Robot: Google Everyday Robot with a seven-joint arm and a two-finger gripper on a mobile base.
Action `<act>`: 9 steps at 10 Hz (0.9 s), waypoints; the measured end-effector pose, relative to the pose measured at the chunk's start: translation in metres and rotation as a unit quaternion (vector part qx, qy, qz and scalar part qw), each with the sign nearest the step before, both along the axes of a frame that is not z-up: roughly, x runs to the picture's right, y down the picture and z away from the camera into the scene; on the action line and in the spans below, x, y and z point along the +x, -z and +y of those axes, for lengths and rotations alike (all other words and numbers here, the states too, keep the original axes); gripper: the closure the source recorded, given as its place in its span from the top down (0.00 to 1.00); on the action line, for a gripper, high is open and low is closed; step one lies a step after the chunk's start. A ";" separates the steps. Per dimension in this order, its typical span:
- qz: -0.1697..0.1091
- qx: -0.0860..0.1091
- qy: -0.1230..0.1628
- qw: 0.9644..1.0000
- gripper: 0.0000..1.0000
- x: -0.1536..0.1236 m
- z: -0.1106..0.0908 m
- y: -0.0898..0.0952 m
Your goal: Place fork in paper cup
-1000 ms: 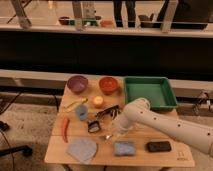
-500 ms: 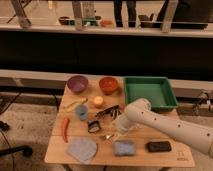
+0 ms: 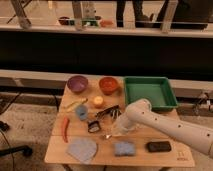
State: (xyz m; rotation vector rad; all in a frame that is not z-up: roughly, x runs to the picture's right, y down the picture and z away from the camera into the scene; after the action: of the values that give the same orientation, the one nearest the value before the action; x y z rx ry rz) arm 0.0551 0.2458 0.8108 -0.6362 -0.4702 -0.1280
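Note:
My white arm reaches in from the right, and its gripper hangs low over the front middle of the wooden table. A slim shiny piece, the fork, lies on the table just left of the gripper's tip. Whether the gripper touches it I cannot tell. The paper cup is hidden; I cannot make it out around the arm.
At the back stand a purple bowl, an orange bowl and a green tray. A banana, a small cup, dark utensils and a red chili lie left. Along the front: cloth, blue sponge, black block.

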 end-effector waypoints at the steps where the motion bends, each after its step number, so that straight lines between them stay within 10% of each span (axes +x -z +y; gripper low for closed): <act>1: -0.001 -0.003 0.000 1.000 0.25 -0.001 0.001 -0.001; 5: -0.001 -0.005 0.004 1.000 0.45 0.000 0.001 0.001; 9: -0.005 -0.013 0.003 1.000 0.12 0.002 0.007 -0.005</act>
State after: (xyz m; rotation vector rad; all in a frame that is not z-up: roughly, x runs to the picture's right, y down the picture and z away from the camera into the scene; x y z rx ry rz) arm 0.0574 0.2531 0.8159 -0.6630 -0.4799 -0.1298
